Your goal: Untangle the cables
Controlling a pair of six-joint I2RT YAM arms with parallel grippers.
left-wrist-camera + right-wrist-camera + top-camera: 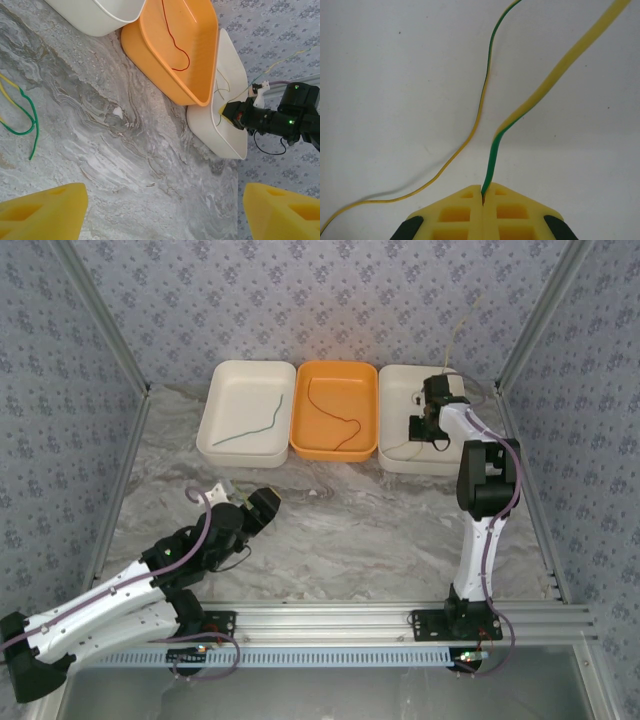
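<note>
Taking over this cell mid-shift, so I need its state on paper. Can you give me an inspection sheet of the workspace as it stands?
Surface: marbled grey table, no spills seen.
Job's things: dark green wire in the left white tray; dark red wire in the orange tray; yellow-green wire at the right white tray; green and yellow wire loose on the table.
Clutter: nothing seen.
Grippers: left gripper open above the table; right gripper shut on the yellow-green wire.
Cables: purple-grey arm cables run along both arms.
Surroundings: patterned walls; aluminium rail at the near edge.
</note>
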